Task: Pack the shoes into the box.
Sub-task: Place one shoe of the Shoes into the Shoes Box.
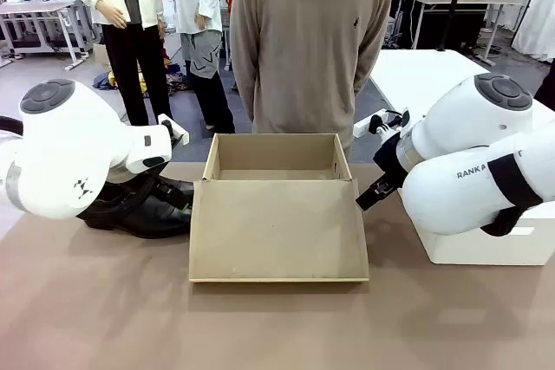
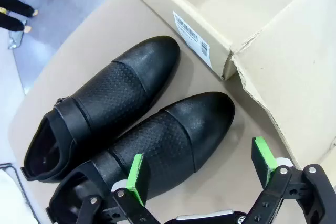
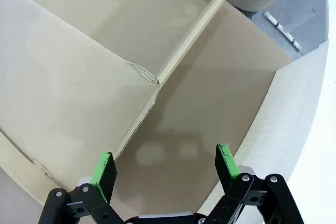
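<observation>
Both glossy black leather dress shoes (image 2: 152, 140) lie unpacked on my worktop (image 1: 104, 309) beside the empty tan cardboard shoebox (image 1: 276, 158), left fingers (image 2: 137, 178) and right fingers (image 3: 104, 174) released.

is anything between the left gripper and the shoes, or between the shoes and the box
Nothing visible. The left gripper hangs open right above the shoes with bare air between. The shoes lie beside the box, which is open, its lid folded flat; only the box's own side wall has to be cleared.

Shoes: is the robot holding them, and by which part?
No, nothing is held. Left gripper hovers open above the shoes; right gripper is open beside the box.
</observation>
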Controlling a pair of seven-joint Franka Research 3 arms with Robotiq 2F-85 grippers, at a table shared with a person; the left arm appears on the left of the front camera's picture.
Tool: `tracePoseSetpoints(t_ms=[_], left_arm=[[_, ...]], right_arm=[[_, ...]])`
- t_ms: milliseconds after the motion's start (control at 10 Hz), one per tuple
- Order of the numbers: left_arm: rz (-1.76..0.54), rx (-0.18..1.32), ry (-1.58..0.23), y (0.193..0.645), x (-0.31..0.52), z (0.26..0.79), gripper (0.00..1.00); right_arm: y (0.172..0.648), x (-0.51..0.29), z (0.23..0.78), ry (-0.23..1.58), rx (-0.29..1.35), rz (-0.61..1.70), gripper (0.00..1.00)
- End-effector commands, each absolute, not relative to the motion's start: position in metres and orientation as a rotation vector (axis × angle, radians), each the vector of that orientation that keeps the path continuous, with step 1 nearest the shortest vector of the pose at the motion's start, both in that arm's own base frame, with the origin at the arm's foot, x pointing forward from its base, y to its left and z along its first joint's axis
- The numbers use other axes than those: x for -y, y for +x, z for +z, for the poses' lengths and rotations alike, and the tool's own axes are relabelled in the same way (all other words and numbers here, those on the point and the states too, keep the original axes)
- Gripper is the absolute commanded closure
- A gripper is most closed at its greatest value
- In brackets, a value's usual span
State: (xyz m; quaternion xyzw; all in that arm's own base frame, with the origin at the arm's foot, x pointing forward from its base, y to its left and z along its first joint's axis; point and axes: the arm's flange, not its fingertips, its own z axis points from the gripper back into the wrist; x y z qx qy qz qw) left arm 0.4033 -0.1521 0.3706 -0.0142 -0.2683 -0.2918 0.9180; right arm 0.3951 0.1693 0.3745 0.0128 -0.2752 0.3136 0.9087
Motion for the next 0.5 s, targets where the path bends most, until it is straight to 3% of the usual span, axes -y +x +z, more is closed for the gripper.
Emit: tracePoseSetpoints(t_ms=[0, 400], left_arm=[[-0.6, 0.552, -0.029, 0.4033, 0.1521, 0.3706, 0.0], [-0.6, 0.552, -0.029, 0.4033, 0.1521, 0.3706, 0.0]], right_arm=[[0.3951, -0.1693, 0.3745, 0.026, 0.568, 0.647, 0.0], [0.3951, -0.1693, 0.3745, 0.026, 0.568, 0.647, 0.0]])
